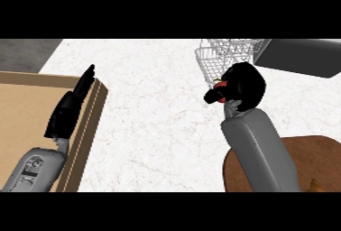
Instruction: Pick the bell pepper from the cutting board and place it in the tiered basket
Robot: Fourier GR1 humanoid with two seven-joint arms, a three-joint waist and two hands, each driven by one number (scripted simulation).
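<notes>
- White marbled table (pixel 153 131); silver wire tiered basket (pixel 223 56) at its far edge.
- Right hand (pixel 243 85), just beside the basket, fingers curled round red bell pepper (pixel 219 85).
- Left hand (pixel 70 110), fingers straight, rests well left of the basket.
- Risk: released short of the rim, the pepper could land outside.

The surface (pixel 153 126) looks like white stone with faint veining, smooth and matt. At its left edge lies a pale wooden board (pixel 26 122) with a darker rim; at the near right corner a round, reddish-brown wooden cutting board (pixel 320 158). The tiered basket (pixel 223 56) at the far edge is thin, shiny metal wire. Each robot hand (pixel 243 85) is matt black; the forearms (pixel 260 149) look smooth grey plastic.
</notes>
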